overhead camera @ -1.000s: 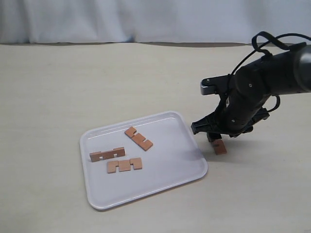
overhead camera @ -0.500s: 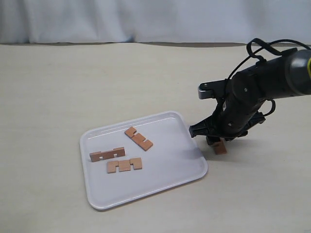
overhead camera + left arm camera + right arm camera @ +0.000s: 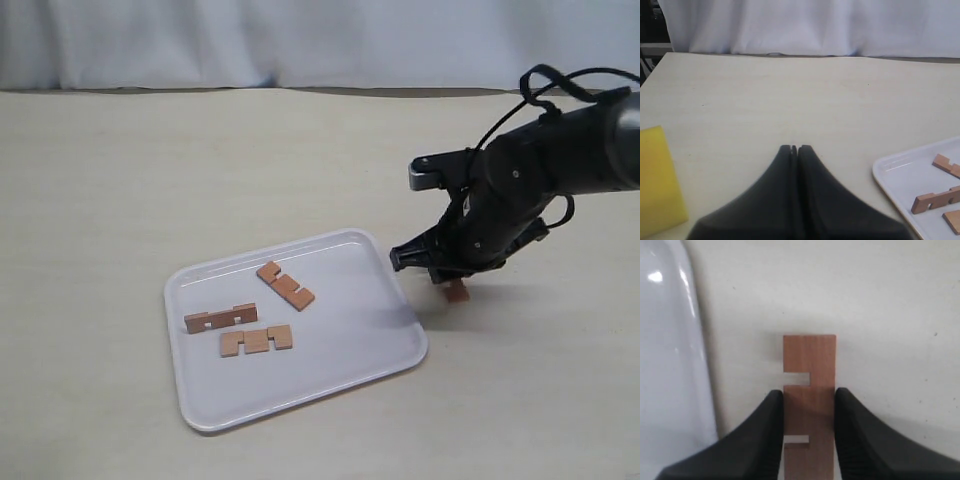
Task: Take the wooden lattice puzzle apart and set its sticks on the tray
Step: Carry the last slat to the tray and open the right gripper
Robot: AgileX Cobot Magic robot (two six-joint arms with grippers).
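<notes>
We find the right claw (image 3: pixel 809 396) closed partway on one stick (image 3: pixel 809 356), its fingers pressing both long edges. The stick's notches face the tray (image 3: pixel 670 365) just beside it. On the tray lie three more sticks (image 3: pixel 257 340), each apart from the others. The left claw (image 3: pixel 794 148) is fully closed and empty, over the table (image 3: pixel 790 100) near a yellow block (image 3: pixel 657 175).

1. The tray (image 3: pixel 350 320) is finished in glossy white.
2. The sticks (image 3: pixel 286 285) on it and the fourth stick (image 3: pixel 809 360) are coloured reddish-brown.
3. The left gripper (image 3: pixel 794 148) and right gripper (image 3: pixel 809 394) are coloured black.
4. A yellow block (image 3: pixel 657 180) is seen at lower left of the left wrist view.
5. The table (image 3: pixel 150 180) is coloured pale beige, the backdrop (image 3: pixel 300 40) white.
</notes>
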